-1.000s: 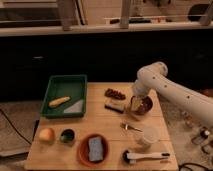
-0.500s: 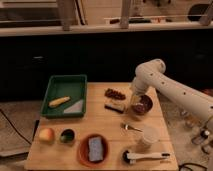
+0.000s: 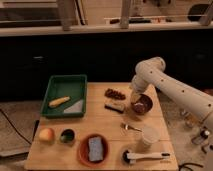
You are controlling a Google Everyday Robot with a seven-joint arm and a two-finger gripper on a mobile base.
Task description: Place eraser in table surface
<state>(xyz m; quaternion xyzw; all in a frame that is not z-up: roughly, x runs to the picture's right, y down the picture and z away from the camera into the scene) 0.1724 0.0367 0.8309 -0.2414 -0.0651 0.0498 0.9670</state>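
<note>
The eraser point(image 3: 115, 106), a small flat block with a tan top and dark base, lies on the tan wooden table surface point(image 3: 107, 125) near its middle back, just left of a brown bowl point(image 3: 142, 105). My gripper point(image 3: 134, 96) hangs at the end of the white arm, which reaches in from the right. It is above the bowl's left rim, a little right of and above the eraser, and apart from it.
A green tray point(image 3: 65, 86) with a yellow item point(image 3: 59, 101) sits back left. A red plate point(image 3: 82, 151) holds a blue-grey sponge point(image 3: 95, 149). A white-handled brush point(image 3: 145, 157), white cup point(image 3: 149, 135), fruit point(image 3: 46, 134) and dark snack pile point(image 3: 114, 93) are also on the table.
The arm has swung a little to the left, bringing the gripper from over the bowl toward the eraser. Nothing on the table has moved.
</note>
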